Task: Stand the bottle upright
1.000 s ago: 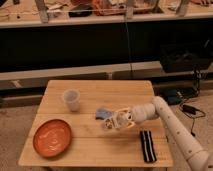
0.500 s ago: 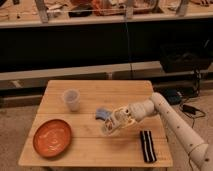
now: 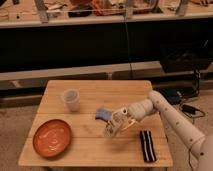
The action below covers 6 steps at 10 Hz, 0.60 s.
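— Where is the gripper (image 3: 119,121)?
— Over the middle of the table (image 3: 90,90), just beside a blue thing (image 3: 102,114). It is closed around the bottle (image 3: 110,130).
— And the bottle?
— Tilted, between the plate (image 3: 52,137) and the black strip (image 3: 147,145).

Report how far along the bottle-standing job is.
Done: the gripper is at the bottle, raised over the middle of the table, beside a blue item. In hand: the bottle looks tilted at the gripper, not upright; it is gripped. Left: tip it onto its base, standing like the clear cup, then let go.
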Tool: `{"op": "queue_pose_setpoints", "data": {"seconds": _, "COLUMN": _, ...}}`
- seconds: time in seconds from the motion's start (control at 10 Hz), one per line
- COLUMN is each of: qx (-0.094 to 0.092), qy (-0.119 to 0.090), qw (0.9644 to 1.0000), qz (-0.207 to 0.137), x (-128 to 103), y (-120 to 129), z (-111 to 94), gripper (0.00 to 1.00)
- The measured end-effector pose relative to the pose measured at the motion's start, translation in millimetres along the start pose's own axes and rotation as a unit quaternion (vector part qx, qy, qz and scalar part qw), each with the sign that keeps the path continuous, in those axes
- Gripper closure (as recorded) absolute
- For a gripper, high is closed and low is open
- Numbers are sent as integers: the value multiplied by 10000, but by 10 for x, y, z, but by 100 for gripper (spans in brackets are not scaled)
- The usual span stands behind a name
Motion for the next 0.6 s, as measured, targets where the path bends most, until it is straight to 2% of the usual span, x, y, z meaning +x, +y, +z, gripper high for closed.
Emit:
{"op": "queue_pose_setpoints", "data": {"seconds": 0.2, "qx": -144, "qy": 287, "qw": 9993, "qz": 193, "x": 80, "y": 29, "z": 42, "gripper": 100}}
{"op": "queue_pose_setpoints", "data": {"seconds": 0.4, "qx": -201, "qy": 533, "qw": 9975, "qz": 407, "x": 286, "y": 113, "z": 72, "gripper": 100}}
{"op": "queue_pose_setpoints", "data": {"seconds": 0.6, "qx": -189, "qy": 691, "qw": 9966, "qz": 411, "x": 445, "y": 148, "z": 93, "gripper": 100}}
